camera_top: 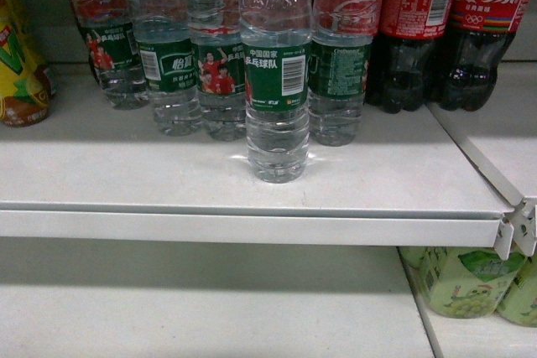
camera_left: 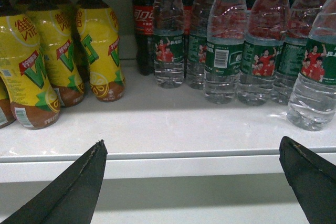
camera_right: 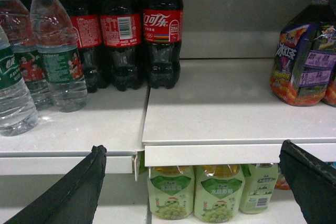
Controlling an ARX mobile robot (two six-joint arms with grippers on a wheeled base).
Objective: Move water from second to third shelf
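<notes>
Head close on shelf [camera_top: 252,224], wrists flanking, water bottles [camera_left: 223,40] shared

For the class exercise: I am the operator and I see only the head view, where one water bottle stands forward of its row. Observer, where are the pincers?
Observer: The left wrist view shows the left pincer open and empty, with its fingers low in front of the shelf edge.
Operator: And the other one?
Observer: The right pincer is open too and holds nothing.
Operator: What stands to the right of the cola bottles?
Observer: A bare stretch of the next shelf board, then a purple-labelled bottle.
</notes>
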